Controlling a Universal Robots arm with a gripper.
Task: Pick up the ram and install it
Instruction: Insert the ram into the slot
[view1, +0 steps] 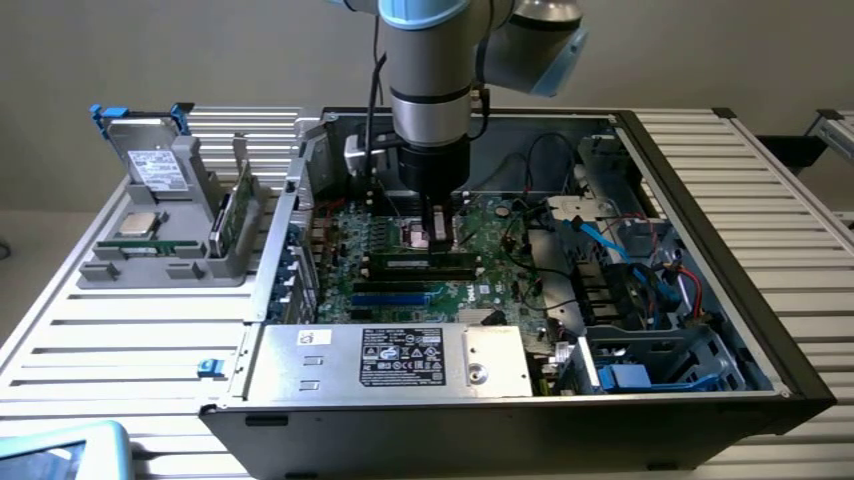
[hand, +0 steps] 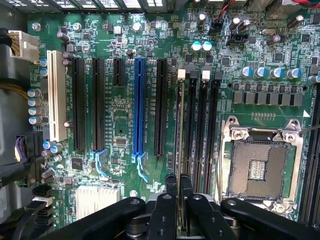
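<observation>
The black fingers (hand: 171, 186) are pinching the ram (hand: 179, 125), nearly pressed together on its thin edge. The gripper (hand: 178, 181) is holding it edge-on along the outermost memory slot (hand: 201, 130); I cannot tell whether it is seated. The empty processor socket (hand: 257, 165) is sitting just beside the slots. Print on the motherboard (hand: 120, 130) and the power box label (view1: 400, 357) is too small to read. Cables (view1: 627, 250) are crowding the exterior view's right, well apart from the arm.
</observation>
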